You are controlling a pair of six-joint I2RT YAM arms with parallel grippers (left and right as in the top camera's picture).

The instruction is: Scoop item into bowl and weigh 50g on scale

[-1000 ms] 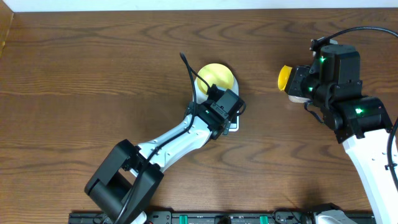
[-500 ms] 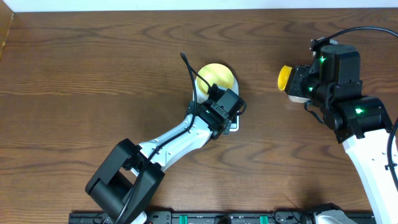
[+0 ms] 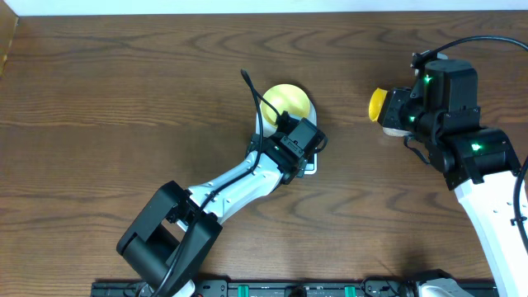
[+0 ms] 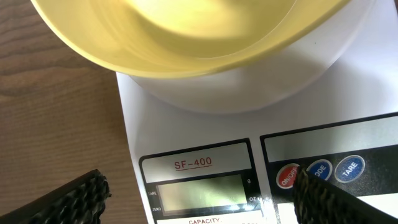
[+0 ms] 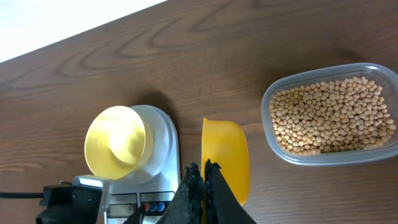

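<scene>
On one scale (image 4: 180,121), one bowl (image 4: 186,56); left claw (image 4: 199,199) agape, right claw (image 5: 200,180) tight on spoon (image 5: 225,155).

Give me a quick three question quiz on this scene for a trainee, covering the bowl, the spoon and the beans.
1. True or false: the bowl sits on the scale.
2. Which gripper holds the spoon?
3. The beans lie in: A the clear tub, B the bowl, C the spoon.
Key: 1 true; 2 the right gripper; 3 A.
</scene>
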